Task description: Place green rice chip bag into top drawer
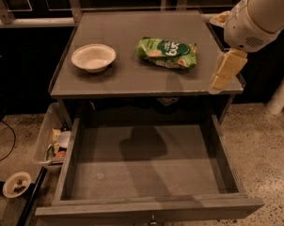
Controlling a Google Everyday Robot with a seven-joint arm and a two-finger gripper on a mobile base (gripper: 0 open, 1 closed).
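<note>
The green rice chip bag (167, 52) lies flat on the grey cabinet top (132, 81), right of centre. The top drawer (146, 171) is pulled wide open below it, and its flat grey bottom holds nothing. My gripper (225, 74) hangs from the white arm at the right, over the right edge of the cabinet top, to the right of the bag and a little nearer the front. It is apart from the bag and holds nothing.
A white bowl (93, 57) sits on the left of the cabinet top. A clear plastic bin of clutter (51, 142) stands on the floor left of the drawer. A small round dish (17, 183) lies on the floor at the lower left.
</note>
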